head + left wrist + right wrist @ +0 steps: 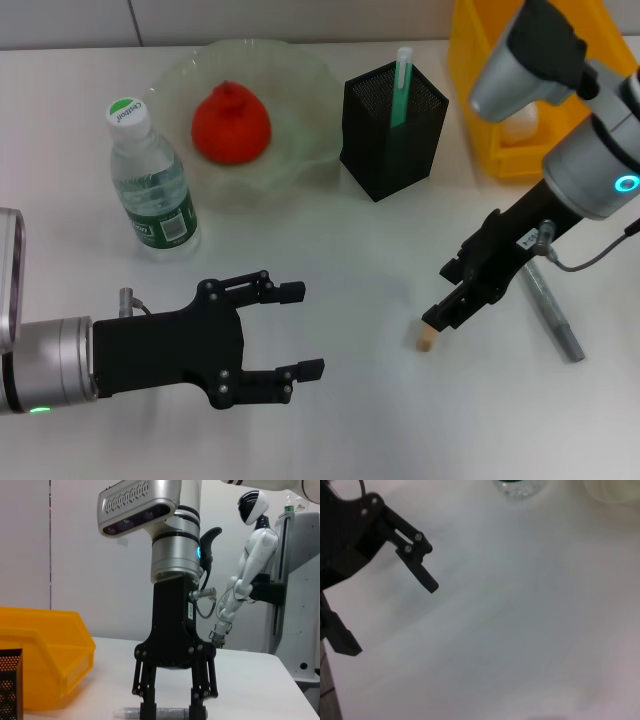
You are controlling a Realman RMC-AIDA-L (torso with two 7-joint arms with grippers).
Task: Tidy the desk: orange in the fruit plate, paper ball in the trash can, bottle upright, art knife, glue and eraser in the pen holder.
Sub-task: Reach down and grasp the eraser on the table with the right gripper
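Table (330, 270) surface, white, carries everything. At its far right corner sits the yellow trash can (480, 90), partly hidden behind the right arm; the left wrist view shows its side too. The fruit plate (300, 150) lies at the far middle-left with the orange (231, 123) resting inside it. Just right of the plate stands the pen holder (385, 150), upright, with a pale green stick (401, 85) poking out of it. The bottle (150, 180) stands upright left of the plate, cap on.

The left end effector (300, 330) hovers over the near left part of the table, its two fingers spread wide apart and holding nothing. The right end effector (440, 318) reaches down to the table at the near right; the left wrist view shows its fingers parted, tips close to the surface. The eraser (427, 338) lies on the table just beside those tips; whether they touch it I cannot tell. A long grey stick (552, 310) lies on the table behind the right end effector, near the right edge.
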